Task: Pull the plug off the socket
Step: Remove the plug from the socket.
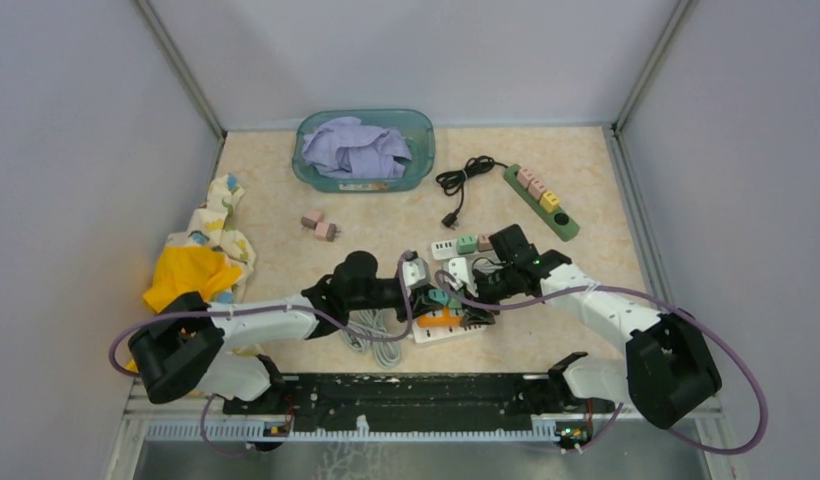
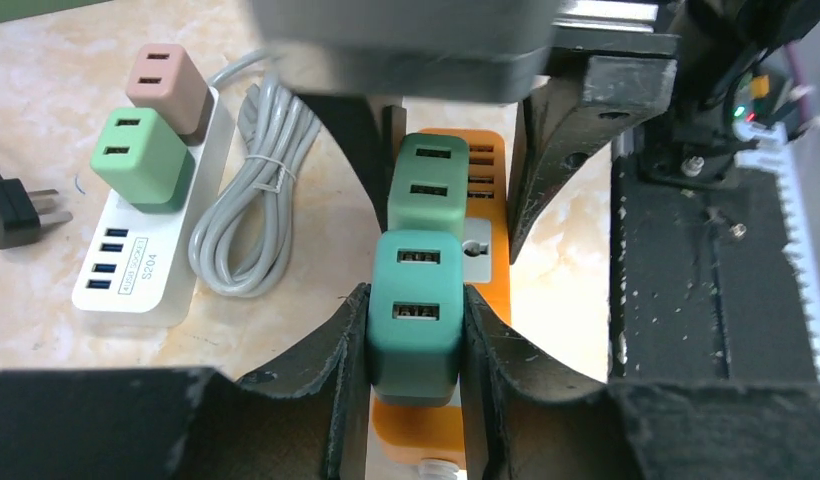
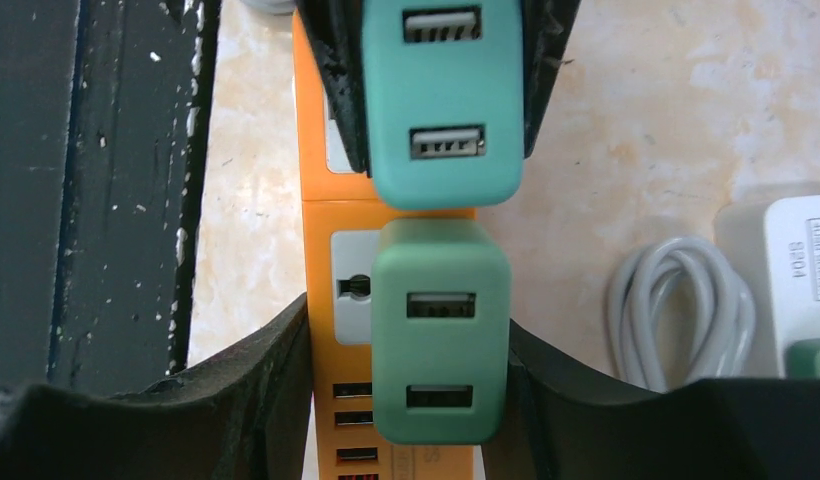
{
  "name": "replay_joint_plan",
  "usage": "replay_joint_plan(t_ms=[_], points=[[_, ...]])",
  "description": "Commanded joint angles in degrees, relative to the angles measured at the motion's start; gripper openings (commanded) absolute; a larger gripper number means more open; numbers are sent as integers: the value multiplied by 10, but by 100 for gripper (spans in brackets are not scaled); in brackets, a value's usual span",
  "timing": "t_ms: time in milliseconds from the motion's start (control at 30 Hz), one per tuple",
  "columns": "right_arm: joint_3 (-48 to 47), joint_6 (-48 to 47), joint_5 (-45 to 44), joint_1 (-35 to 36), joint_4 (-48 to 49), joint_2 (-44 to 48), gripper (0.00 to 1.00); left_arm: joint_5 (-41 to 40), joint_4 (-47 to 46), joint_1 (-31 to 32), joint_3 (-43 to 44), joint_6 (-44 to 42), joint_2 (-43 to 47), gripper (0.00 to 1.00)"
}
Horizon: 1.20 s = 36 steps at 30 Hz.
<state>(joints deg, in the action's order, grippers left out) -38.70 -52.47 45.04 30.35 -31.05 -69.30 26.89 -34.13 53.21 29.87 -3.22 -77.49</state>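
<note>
The left gripper (image 2: 414, 320) clamps a teal charger (image 2: 416, 315) plugged into an orange power strip (image 2: 489, 215). Just beyond it sits a green charger (image 2: 432, 185), flanked by the right gripper's (image 2: 451, 160) fingers. Off to the left, a white power strip (image 2: 136, 275) carries pink and light-green plugs beside a coiled grey cable (image 2: 251, 200).

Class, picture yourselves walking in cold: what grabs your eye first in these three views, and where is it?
Two green plugs sit end to end on the orange strip at table centre. The left end effector clamps the teal plug; the right end effector clamps the paler plug. Behind, a teal tub of lilac cloth stands out.
</note>
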Motion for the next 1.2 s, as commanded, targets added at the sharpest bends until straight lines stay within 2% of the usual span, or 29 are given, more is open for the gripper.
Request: replay_joint_plan(t_ms=[0,67,100,167,233,300,433,500,567,667,733,900,967,1167], points=[[-13,-7,-7,6,9,-2,0,-99,65,51,42,-106,24,0],[-13,-7,-7,6,8,-3,0,-83,49,41,38,-60,30,1],[-13,-7,-8,6,8,-3,0,-48,24,25,31,-25,32,1],[-13,-7,-9,6,8,-4,0,20,-40,-10,13,55,31,1],[-14,-7,-9,6,7,-3,0,40,-112,-24,-9,94,25,0],[-14,-8,-8,6,7,-4,0,27,-104,-23,-6,79,27,0],[-14,-7,-7,6,5,-4,0,-90,52,24,41,-60,29,0],[-14,-8,-8,6,5,-5,0,-106,99,25,61,-68,29,0],[-14,-9,-9,7,5,-5,0,-67,85,6,62,-25,35,1],[-15,-9,-10,6,4,-6,0,27,-5,-34,33,66,38,0],[-15,-9,-9,7,4,-6,0,35,-9,-32,28,47,39,0],[-15,-8,-7,7,3,-7,0,-22,47,9,30,-78,52,0],[-15,-9,-8,7,3,-7,0,-8,55,11,31,-85,53,0],[-17,-5,-9,6,3,-7,0,-35,80,2,38,-44,37,1]])
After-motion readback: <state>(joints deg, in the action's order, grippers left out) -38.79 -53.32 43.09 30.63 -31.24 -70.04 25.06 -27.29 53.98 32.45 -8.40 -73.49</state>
